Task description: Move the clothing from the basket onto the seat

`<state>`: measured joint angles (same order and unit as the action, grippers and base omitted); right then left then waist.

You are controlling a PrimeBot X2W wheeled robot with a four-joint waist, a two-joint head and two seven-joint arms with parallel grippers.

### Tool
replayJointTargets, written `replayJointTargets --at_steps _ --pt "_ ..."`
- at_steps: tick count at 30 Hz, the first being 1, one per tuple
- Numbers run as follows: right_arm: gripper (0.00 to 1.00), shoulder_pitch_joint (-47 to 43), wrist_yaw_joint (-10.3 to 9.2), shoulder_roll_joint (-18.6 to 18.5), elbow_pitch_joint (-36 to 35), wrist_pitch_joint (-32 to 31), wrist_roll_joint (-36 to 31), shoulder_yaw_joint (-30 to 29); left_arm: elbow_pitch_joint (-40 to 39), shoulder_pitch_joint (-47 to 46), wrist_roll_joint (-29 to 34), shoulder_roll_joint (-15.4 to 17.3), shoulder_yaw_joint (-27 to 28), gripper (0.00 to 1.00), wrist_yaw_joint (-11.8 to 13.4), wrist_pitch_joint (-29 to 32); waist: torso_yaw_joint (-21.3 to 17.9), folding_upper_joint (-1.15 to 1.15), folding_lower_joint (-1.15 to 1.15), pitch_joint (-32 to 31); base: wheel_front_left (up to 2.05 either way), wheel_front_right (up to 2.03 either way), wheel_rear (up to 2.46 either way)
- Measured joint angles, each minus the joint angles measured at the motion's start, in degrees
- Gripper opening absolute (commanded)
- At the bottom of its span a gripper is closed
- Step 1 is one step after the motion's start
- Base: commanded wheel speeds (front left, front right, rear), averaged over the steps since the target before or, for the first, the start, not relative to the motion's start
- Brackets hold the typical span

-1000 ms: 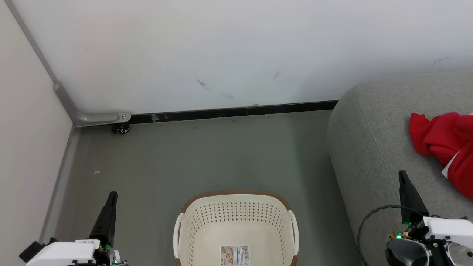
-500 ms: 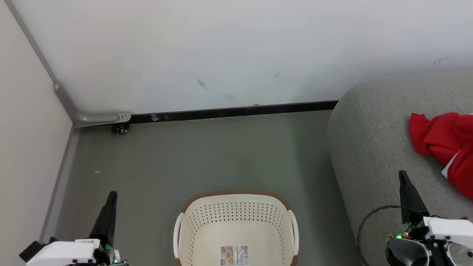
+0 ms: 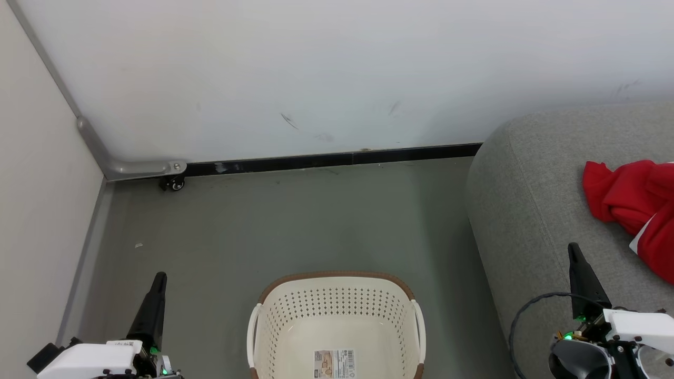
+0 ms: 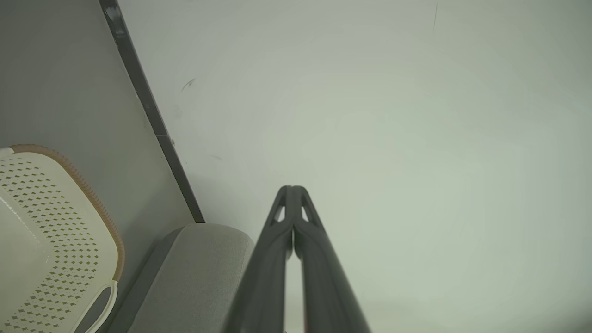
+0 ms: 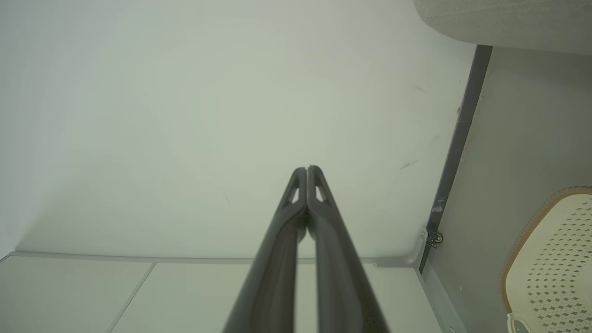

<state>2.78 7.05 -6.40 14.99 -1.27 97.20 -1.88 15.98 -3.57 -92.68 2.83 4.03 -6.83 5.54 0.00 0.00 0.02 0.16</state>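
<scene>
The clothing (image 3: 629, 202) lies in a crumpled red heap on top of the seat (image 3: 526, 210), well in from the seat's left edge and back from its rounded far corner. A white patch shows at the heap's near side. The picture's right edge cuts the heap off, so I cannot tell how far it spreads.

The basket (image 3: 337, 275) stands on the floor (image 3: 295, 221), to the left of the seat and apart from it. Inside, a barcode label (image 3: 334, 363) shows on its bottom, and its perforated far wall is in plain sight.

The left gripper (image 3: 160, 277) hangs over the floor to the left of the basket, not touching it. In the left wrist view its fingers are pressed together at the tips with nothing between them. The right gripper (image 3: 573, 247) hovers over the seat's near part, beside the clothing but apart from it. In the right wrist view it is likewise clenched and holds nothing. A dark cable (image 3: 526, 310) loops at its wrist.

A dark skirting (image 3: 337, 158) runs along the foot of the wall (image 3: 316, 68), and a small caster (image 3: 174, 183) sits at the floor's far left corner.
</scene>
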Motion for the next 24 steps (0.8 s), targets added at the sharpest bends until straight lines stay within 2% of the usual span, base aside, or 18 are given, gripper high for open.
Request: replayJointTargets --at_steps 24 --pt "0.0 0.01 0.0 0.3 0.04 -0.35 -0.12 -0.21 0.13 -0.01 0.01 -0.01 0.04 0.0 0.0 0.01 0.0 0.0 -0.01 0.0 0.0 0.0 0.0"
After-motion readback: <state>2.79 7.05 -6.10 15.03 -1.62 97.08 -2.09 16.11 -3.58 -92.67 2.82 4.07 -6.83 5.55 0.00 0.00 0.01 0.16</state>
